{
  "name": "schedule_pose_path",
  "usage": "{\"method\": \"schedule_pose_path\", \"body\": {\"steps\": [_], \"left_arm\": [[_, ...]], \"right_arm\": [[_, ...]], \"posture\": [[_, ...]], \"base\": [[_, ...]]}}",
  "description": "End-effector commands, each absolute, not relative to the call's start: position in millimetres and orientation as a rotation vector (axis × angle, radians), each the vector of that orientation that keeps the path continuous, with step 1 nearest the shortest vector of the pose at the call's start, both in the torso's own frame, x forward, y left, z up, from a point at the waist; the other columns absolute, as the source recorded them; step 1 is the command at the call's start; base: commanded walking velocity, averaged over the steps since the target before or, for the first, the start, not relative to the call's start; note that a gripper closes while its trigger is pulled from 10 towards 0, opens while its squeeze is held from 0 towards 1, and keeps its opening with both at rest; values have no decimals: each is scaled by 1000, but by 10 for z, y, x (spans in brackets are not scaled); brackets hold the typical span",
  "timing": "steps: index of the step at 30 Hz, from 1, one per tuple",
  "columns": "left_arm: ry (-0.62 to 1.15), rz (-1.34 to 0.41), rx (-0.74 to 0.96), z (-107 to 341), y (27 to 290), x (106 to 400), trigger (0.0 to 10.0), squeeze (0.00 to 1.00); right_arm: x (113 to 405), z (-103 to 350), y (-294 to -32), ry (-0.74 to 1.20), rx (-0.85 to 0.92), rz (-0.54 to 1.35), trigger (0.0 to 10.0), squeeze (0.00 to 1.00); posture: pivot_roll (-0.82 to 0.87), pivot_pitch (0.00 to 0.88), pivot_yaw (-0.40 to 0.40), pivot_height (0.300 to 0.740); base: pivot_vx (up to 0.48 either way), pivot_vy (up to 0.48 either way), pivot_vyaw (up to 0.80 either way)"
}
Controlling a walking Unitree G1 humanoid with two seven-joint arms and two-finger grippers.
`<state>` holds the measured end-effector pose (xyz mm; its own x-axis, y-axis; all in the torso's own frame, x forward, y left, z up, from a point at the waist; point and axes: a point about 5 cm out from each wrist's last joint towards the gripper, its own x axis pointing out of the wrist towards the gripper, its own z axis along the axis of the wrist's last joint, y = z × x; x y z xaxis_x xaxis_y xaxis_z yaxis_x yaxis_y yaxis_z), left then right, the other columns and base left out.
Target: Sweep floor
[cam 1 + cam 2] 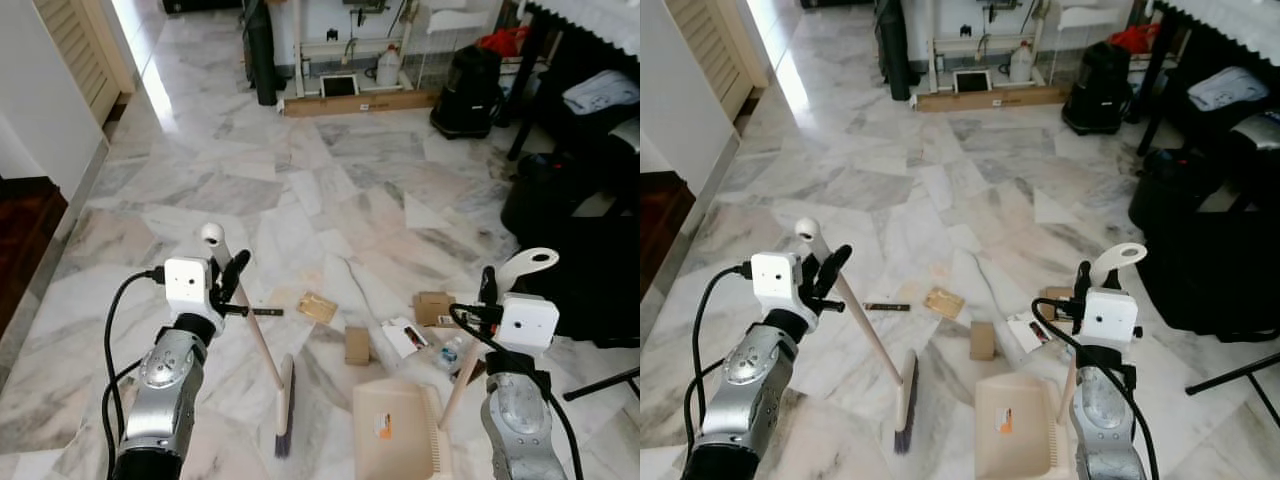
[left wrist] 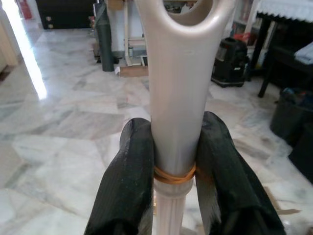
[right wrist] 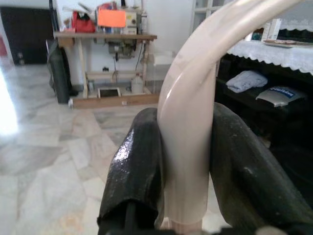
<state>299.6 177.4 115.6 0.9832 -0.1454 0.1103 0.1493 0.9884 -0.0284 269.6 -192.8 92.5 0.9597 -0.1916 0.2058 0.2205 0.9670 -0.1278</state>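
Observation:
My left gripper [image 1: 228, 280] is shut on the upper part of a beige broom handle [image 1: 255, 325]. The handle slants down to the brush head [image 1: 285, 405], which rests on the marble floor. In the left wrist view the black fingers [image 2: 129, 166] clamp the handle just below its hanging loop. My right gripper [image 1: 488, 285] is shut on the long handle [image 3: 188, 147] of a beige dustpan [image 1: 395, 430], which stands on the floor in front of me. Beyond the brush and pan lie cardboard scraps [image 1: 317, 307], a small box [image 1: 356, 345], a white card [image 1: 405, 337] and a dark stick [image 1: 262, 312].
Black bags and furniture [image 1: 570, 230] crowd the right side, with a thin black stand leg [image 1: 600, 385] on the floor. A black case [image 1: 468, 90] and a wooden plank [image 1: 360, 102] lie at the back under a table. A dark wooden step [image 1: 25, 230] is at left.

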Motion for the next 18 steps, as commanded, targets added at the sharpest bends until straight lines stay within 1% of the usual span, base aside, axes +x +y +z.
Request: {"method": "schedule_pose_path", "body": {"steps": [1, 16, 18], "left_arm": [[-159, -168, -40, 1259, 1705, 3031, 10000, 0], [-169, -160, -37, 1283, 1719, 3038, 10000, 0], [-170, -160, -37, 1286, 1719, 3039, 10000, 0]], "right_arm": [[2692, 994, -1999, -224, -158, -234, 10000, 0], [2694, 965, -1969, -203, -141, -227, 10000, 0], [2694, 968, -1968, -207, -141, -225, 10000, 0]], "posture": [[-47, 81, 46, 740], [-47, 81, 46, 740], [-43, 83, 45, 740]], "base": [[289, 0, 0], [290, 0, 0], [292, 0, -559]]}}
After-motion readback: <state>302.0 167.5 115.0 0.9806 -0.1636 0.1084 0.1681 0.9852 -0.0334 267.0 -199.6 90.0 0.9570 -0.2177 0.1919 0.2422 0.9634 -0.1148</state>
